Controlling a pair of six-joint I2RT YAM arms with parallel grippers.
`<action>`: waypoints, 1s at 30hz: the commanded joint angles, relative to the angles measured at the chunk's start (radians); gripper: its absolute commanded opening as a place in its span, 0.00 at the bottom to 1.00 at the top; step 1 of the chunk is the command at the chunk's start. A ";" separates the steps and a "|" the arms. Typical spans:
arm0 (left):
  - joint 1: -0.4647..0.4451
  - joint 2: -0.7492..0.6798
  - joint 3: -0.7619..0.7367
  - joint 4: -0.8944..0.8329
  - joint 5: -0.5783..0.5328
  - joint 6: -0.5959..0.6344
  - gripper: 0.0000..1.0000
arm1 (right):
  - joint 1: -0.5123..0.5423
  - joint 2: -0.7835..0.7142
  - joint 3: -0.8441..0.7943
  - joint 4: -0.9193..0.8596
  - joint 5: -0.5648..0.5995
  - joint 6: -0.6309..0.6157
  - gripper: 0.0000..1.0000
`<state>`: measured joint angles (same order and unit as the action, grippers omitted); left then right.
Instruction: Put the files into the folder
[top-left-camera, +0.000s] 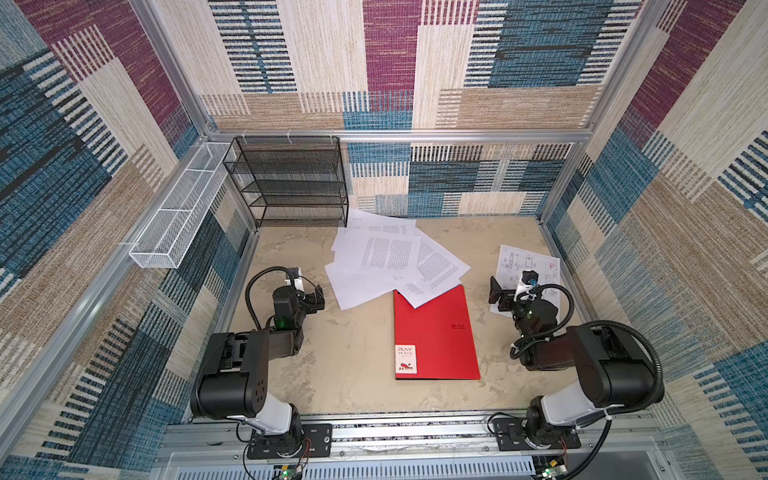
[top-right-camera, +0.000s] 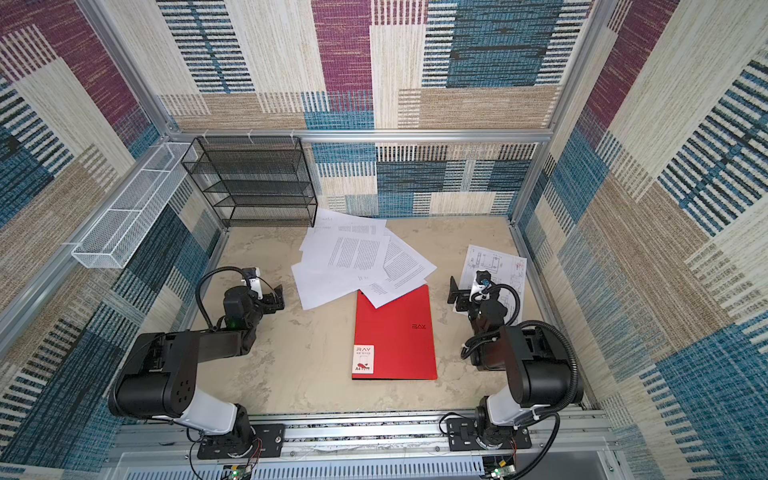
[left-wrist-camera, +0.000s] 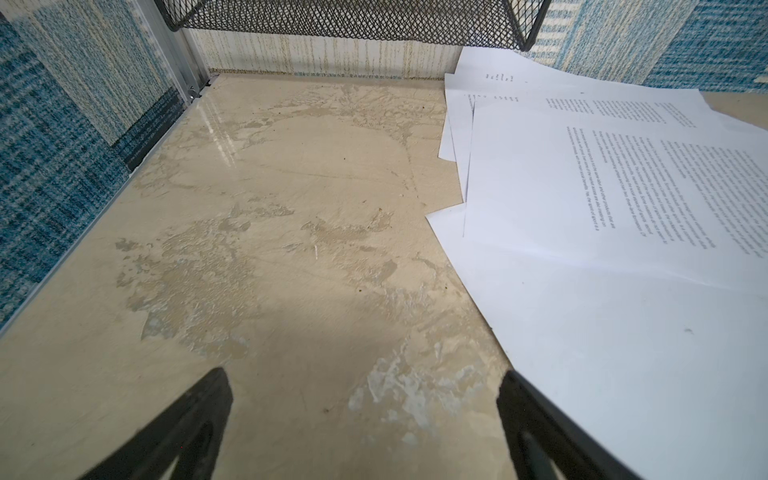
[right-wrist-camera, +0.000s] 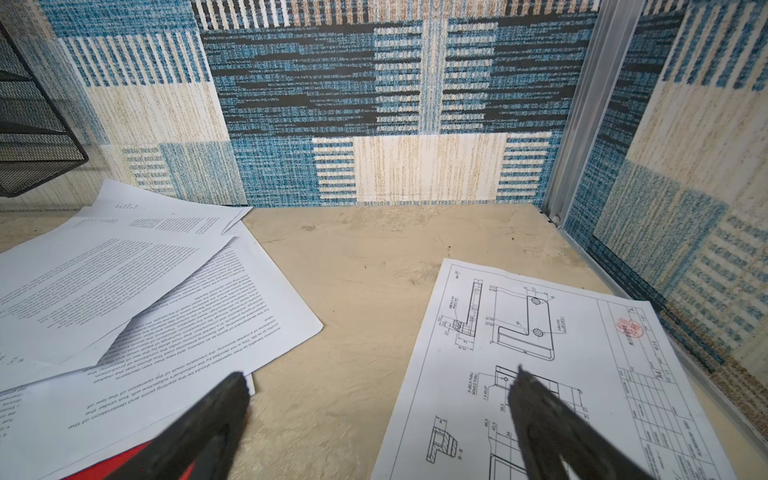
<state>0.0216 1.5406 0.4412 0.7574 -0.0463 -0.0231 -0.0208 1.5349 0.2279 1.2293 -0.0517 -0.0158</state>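
My left arm (top-left-camera: 232, 374) and right arm (top-left-camera: 606, 365) flank a closed red folder (top-left-camera: 436, 336) on the table (top-left-camera: 353, 345).
Left gripper (left-wrist-camera: 365, 374) and right gripper (right-wrist-camera: 378, 374) gape wide, empty. Text files (top-left-camera: 386, 257) overlap the folder's far corner; the drawing sheet (right-wrist-camera: 540, 332) lies beneath the right gripper.

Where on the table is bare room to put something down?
Bare table lies between the left gripper and the folder, and again between the text sheets and the drawing sheet. A smaller patch lies before the black rack. It is crowded where the text sheets overlap the folder's far edge.
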 joint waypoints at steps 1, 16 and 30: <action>0.001 -0.004 0.001 0.022 0.008 0.023 0.99 | 0.001 -0.004 -0.003 0.028 -0.002 -0.007 1.00; -0.021 -0.113 0.058 -0.175 -0.151 -0.012 0.99 | 0.008 -0.070 -0.002 -0.001 0.058 0.002 1.00; -0.270 -0.378 0.383 -1.083 0.115 -0.578 0.99 | 0.003 -0.454 0.318 -1.057 0.148 0.618 1.00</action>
<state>-0.1917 1.1595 0.8150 -0.1585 -0.1310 -0.5056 -0.0216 1.0977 0.5396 0.3752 0.2379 0.4854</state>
